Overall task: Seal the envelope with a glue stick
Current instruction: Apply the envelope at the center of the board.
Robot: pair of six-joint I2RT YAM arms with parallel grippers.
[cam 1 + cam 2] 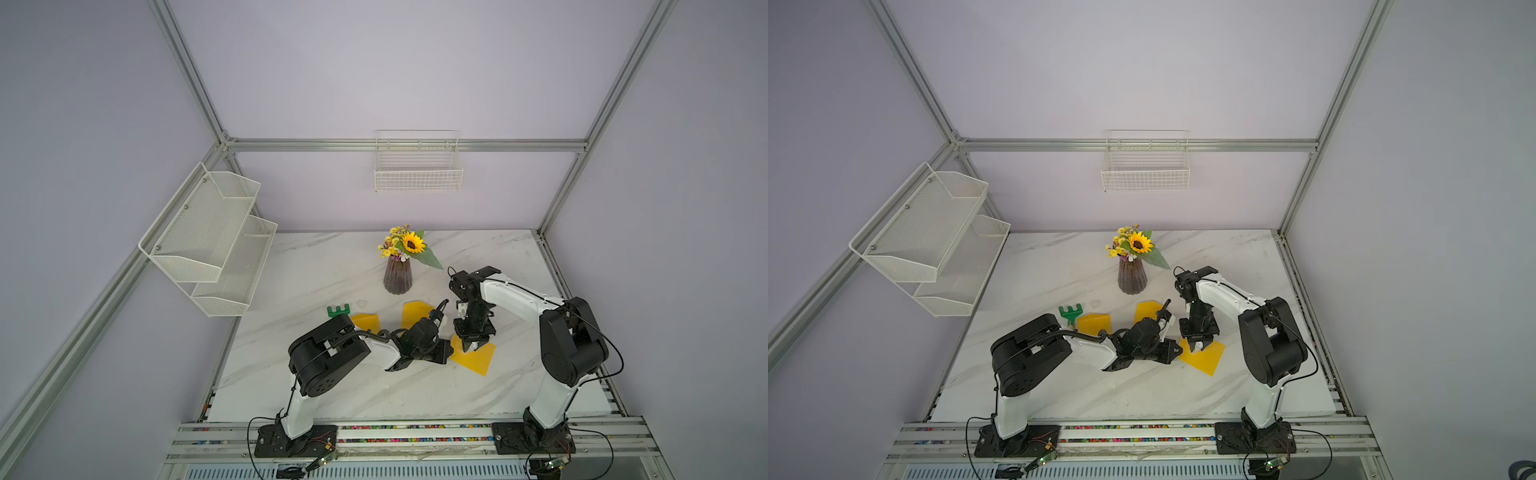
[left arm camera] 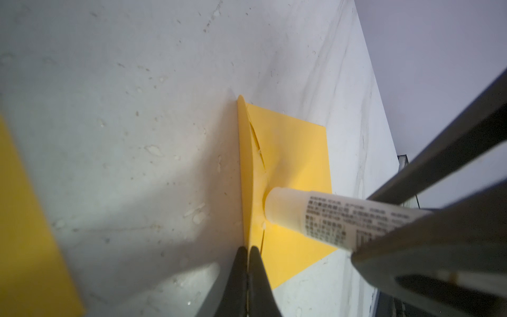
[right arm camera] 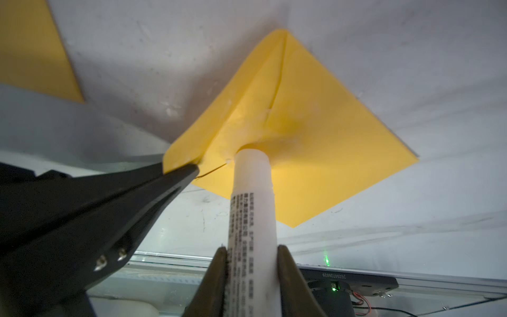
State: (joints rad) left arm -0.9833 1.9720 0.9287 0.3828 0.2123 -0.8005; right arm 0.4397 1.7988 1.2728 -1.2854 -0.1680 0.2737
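Observation:
A yellow envelope (image 1: 478,359) (image 1: 1206,359) lies on the marble table (image 1: 316,274) between the two arms. My left gripper (image 2: 248,248) is shut on the edge of the envelope's flap (image 2: 245,164) and holds it raised off the body. The right gripper (image 3: 251,248) is shut on the glue stick (image 3: 252,205), a white tube with a grey printed label. The stick's uncapped end presses on the envelope's body (image 3: 329,131) just beside the lifted flap. In the left wrist view the glue stick (image 2: 329,216) meets the paper close to the fold.
Two more yellow envelopes (image 1: 366,322) (image 1: 415,311) lie behind the left arm. A green toy rake (image 1: 338,311) sits left of them. A dark vase of flowers (image 1: 397,278) stands further back. A wire basket (image 1: 417,166) and a mesh shelf (image 1: 208,237) hang on the walls.

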